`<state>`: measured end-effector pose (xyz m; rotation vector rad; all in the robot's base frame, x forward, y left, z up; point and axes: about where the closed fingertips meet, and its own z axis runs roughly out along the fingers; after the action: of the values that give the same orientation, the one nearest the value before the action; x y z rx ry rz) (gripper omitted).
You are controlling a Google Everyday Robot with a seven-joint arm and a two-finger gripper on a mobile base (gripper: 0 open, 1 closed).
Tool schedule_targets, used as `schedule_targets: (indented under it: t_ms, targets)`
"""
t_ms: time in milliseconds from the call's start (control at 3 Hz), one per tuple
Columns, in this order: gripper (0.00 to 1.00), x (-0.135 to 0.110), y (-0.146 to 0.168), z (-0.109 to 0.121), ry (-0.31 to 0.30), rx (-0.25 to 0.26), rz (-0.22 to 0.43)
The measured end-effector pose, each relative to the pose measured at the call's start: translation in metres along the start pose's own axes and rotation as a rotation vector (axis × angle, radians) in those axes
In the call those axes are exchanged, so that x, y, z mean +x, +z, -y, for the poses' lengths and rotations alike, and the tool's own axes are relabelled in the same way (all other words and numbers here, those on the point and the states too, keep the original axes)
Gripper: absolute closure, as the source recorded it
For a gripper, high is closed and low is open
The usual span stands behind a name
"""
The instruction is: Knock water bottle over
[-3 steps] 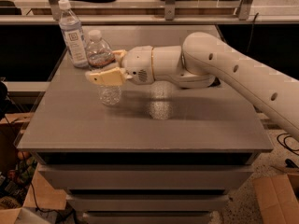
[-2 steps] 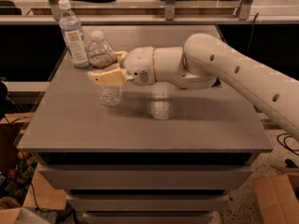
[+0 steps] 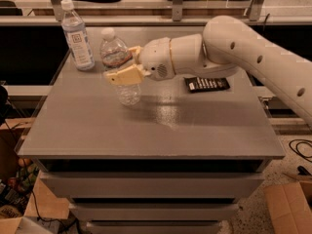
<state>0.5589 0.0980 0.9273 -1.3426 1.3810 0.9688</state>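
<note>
1. The water bottle is clear ribbed plastic with a white cap and a thin reddish band. We see it standing at the back left of the tabletop.
2. The tool has its blunt tan fingers closed on the bottle. One crosses the front of the bottle and the other sits behind its shoulder.
3. The arm is smooth, rounded white shells coming in from the right.
4. A taller, slimmer bottle with a big white-blue label stands just to the left.
5. A flat black rectangle lies under the arm. The tabletop is matte grey.
</note>
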Motion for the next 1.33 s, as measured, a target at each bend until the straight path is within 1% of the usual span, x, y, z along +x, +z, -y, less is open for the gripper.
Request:
schedule_targets:
  t_ms: [333, 667, 1000, 1333]
  targets:
    - [1.0, -0.007, -0.016, 0.005, -0.067, -0.009, -0.118]
    - [1.0, -0.016, -0.026, 0.008, -0.14, -0.022, -0.262]
    - [1.0, -0.021, -0.023, 0.005, -0.215, -0.05, -0.421]
    - [1.0, -0.014, -0.018, 0.006, -0.241, -0.061, -0.464]
